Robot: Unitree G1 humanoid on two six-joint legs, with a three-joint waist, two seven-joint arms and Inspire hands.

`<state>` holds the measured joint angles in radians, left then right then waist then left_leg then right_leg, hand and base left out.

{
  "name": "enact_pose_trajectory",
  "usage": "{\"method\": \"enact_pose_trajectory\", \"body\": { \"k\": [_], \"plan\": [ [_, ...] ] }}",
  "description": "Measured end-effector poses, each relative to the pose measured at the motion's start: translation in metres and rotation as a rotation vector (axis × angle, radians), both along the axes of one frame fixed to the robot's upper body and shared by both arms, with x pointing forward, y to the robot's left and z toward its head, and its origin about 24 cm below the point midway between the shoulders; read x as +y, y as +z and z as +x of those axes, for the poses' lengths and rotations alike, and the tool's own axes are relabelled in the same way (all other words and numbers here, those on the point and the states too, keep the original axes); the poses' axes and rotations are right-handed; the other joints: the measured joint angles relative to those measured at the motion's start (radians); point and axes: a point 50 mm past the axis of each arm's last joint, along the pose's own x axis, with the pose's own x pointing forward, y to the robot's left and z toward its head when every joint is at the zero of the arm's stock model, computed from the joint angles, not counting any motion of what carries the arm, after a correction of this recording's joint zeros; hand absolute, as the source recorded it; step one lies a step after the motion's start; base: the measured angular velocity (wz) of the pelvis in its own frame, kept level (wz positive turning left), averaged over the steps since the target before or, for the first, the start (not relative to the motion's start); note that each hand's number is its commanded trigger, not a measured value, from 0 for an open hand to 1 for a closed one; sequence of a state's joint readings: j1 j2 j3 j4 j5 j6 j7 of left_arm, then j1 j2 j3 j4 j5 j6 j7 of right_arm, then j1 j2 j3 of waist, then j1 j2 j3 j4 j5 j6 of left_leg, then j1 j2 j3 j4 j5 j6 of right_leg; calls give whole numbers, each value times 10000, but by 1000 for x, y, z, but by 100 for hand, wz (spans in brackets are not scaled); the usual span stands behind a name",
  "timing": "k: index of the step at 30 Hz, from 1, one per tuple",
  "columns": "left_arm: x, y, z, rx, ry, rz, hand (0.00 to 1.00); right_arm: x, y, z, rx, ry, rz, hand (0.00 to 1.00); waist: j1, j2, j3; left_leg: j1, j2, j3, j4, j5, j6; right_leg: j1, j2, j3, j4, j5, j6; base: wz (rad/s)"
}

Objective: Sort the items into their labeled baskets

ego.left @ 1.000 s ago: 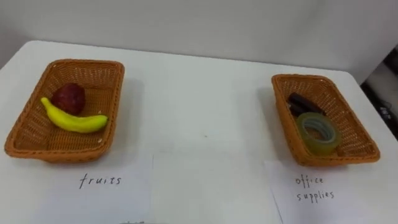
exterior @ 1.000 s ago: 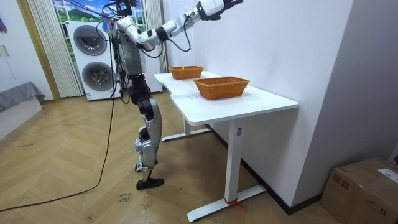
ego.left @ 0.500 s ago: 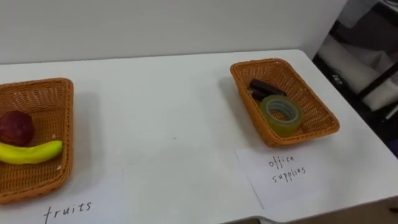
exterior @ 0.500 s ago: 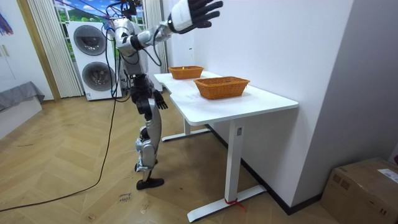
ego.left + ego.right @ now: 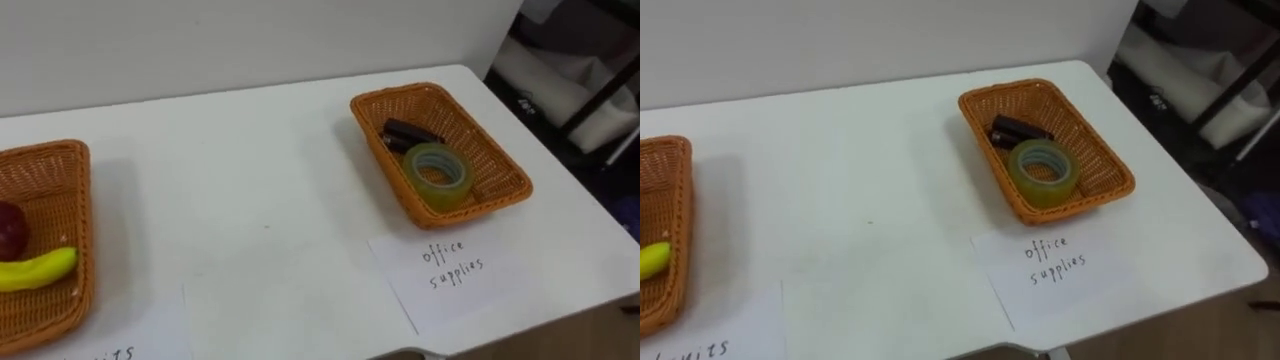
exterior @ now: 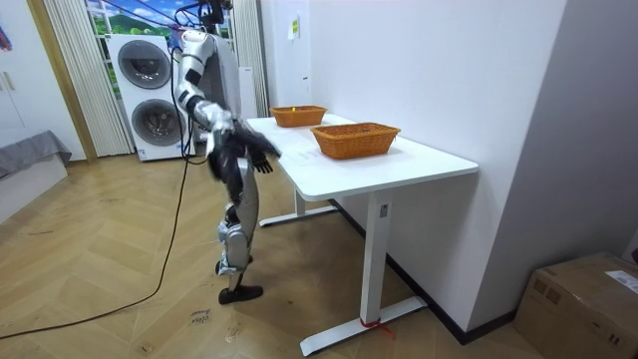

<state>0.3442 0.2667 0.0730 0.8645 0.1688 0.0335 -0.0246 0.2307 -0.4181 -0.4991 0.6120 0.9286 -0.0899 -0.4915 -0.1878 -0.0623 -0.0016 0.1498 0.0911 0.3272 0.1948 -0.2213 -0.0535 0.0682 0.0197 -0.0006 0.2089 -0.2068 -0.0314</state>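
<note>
The robot stands at the long side of a white table (image 5: pixel 250 180), toward the far end in the room view, with stacked washing machines (image 6: pixel 146 95) behind it at upper left and a cardboard box (image 6: pixel 583 299) at lower right. Its arms are lowered. At waist height, just beside the table's edge, are its left hand (image 6: pixel 261 166) and its right hand (image 6: pixel 242 146). The fingers of both are open, not holding anything.

Looking down on the table, a fruit basket (image 5: pixel 78 220) sits at the left edge of the frame. A yellow banana (image 5: pixel 35 270) lies in it, with a dark red fruit (image 5: pixel 8 228) just above it.

The office basket (image 5: pixel 480 140) sits at upper right, well apart from the first. A roll of clear tape (image 5: pixel 440 195) lies flat in it, and a dark oblong thing (image 5: pixel 405 131) sits just behind the roll, too small to make out.

A handwritten paper label (image 5: pixel 455 275) lies on the table just below the office basket, and a second label (image 5: pixel 710 335) lies at lower left below the fruit basket.
</note>
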Motion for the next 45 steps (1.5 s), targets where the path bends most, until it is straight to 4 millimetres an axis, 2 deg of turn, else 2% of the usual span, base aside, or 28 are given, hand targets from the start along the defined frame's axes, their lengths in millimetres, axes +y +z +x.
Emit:
{"method": "enact_pose_trajectory", "body": {
  "k": [2, 3, 5, 7, 10, 11, 13, 16, 17, 20, 26, 29, 34, 38, 45],
  "plan": [
    [-4, -2, -3, 17, 143, 48, 0, 21, -36, -28, 940, -702, 1212, 0, 24, 73, 4, 15, 14, -6, -2, 2, -1, 10, 14, -7, 9, -21, -18, 0],
    [-5, -3, -3, 36, 159, 29, 0, 27, -44, -35, 1156, -850, 1535, 0, 31, 76, 6, 18, 17, -9, -2, 3, -2, 10, 17, -5, 9, -24, -23, 0],
    [-13, -6, -5, 106, 247, -181, 0, 50, -71, -62, 1972, -1393, 2624, 0, 37, 85, 7, 29, 15, -45, -1, 3, -2, 9, 12, 15, 18, -24, -24, 0],
    [-17, -8, -8, 206, 319, -306, 0, 68, -86, -80, 2783, -1425, 3294, 0, 53, 93, 14, 30, 10, -26, -2, 2, -3, -3, 0, 29, 35, -23, -21, -3],
    [-20, -11, -11, 327, 457, -306, 0, 95, -103, -91, 3556, -1054, 4109, 0, 66, 130, 14, 31, -12, -44, 0, 1, -2, -156, 0, 144, 245, -47, 10, -11],
    [-20, -12, -10, 395, 348, -241, 0, 103, -108, -93, 3702, -817, 4396, 0, 41, 193, 37, 31, -29, -98, 4, 1, -1, -193, -6, 148, 317, -67, 18, -6],
    [-22, -13, -10, 429, 264, -232, 0, 113, -114, -98, 3948, -425, 4744, 0, 42, 212, 32, 45, -35, -167, 3, -1, 0, -176, -1, 145, 316, -73, 28, 0],
    [-26, -15, -16, 692, 239, -225, 0, 126, -121, -100, 4420, 702, 5094, 0, 147, 382, -29, 67, -23, -322, -27, -59, 12, -222, 26, 151, 385, -69, 23, -6],
    [-28, -17, -16, 733, 279, -293, 0, 130, -123, -99, 4730, 1471, 5148, 0, 332, 486, -25, 94, -19, -310, -53, -110, 21, -324, 43, 205, 523, -72, 25, -15],
    [-35, -18, -11, 610, 313, -384, 0, 142, -127, -90, 5266, 3615, 5260, 0, 629, 613, -9, 98, -20, -353, -58, -135, 35, -331, 53, 202, 555, -58, 28, -4],
    [-43, -21, -10, 614, 76, -410, 0, 164, -133, -59, 5387, 7437, 5323, 0, 1133, 731, -8, 110, -3, -408, -48, -138, 34, -308, 77, 192, 557, -36, 8, 0],
    [-44, -21, -8, 541, 127, -462, 0, 174, -133, -46, 5258, 9054, 5318, 0, 1265, 727, -5, 18, -27, -546, -35, -139, 33, -336, 50, 122, 548, -51, 15, 7],
    [-46, -22, -8, 515, 145, -459, 0, 178, -134, -42, 5021, 9822, 5581, 0, 1421, 684, -19, -40, -100, -845, -14, -137, 38, -286, -25, -68, 537, -132, 41, 14],
    [-47, -24, -20, 1149, 94, -392, 0, 179, -136, -48, 5451, 10155, 5812, 0, 1380, 606, 44, 31, -143, -1114, 47, -137, 38, 11, -108, -348, 348, -179, 49, 17],
    [-47, -25, -31, 1661, 203, -336, 0, 179, -137, -47, 5479, 10208, 6135, 0, 1421, 512, 74, 14, -197, -1429, 70, -137, 40, 187, -196, -668, 251, -200, 79, 14]
  ]
}}
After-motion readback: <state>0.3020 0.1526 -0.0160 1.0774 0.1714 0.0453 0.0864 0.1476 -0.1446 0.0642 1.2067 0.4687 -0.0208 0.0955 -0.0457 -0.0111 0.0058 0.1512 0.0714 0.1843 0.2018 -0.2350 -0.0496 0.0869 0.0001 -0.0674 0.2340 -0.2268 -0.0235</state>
